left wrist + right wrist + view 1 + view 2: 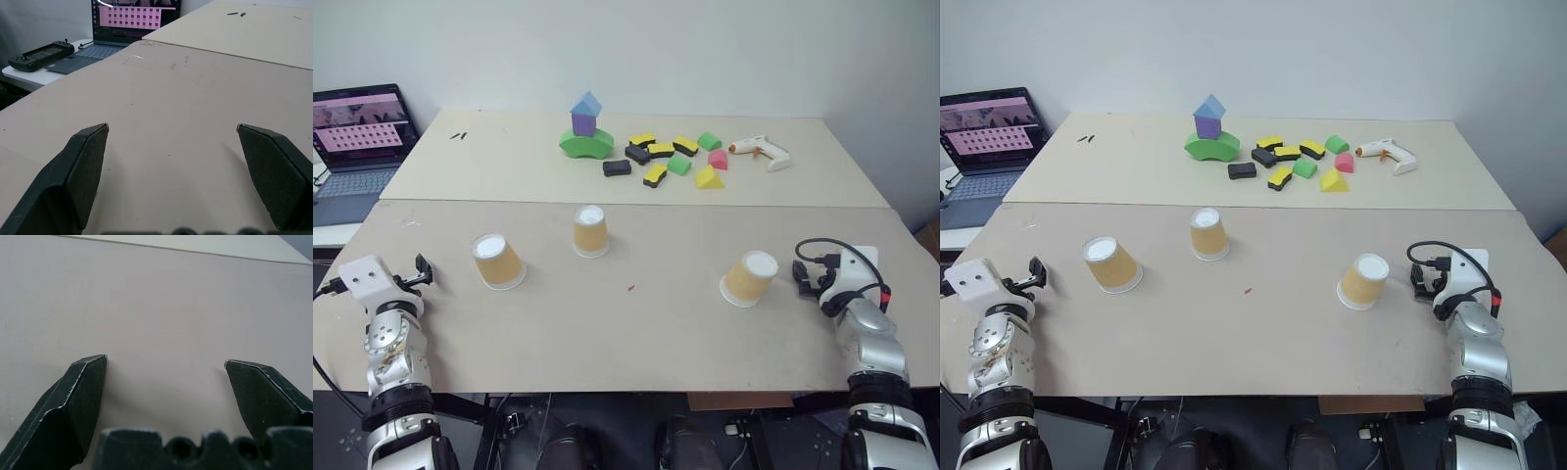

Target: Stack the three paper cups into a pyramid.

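Standing upside down and well apart on the near table (636,338), the three paper cups (590,231) are seen unstacked, flanked by the left gripper (171,147) and right gripper (165,363), both spread wide and empty.

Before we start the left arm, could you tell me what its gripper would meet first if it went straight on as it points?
Probably nothing on the near table: the left gripper is open over bare board, aimed roughly toward the laptop beyond the table's edge. Depth is unclear.
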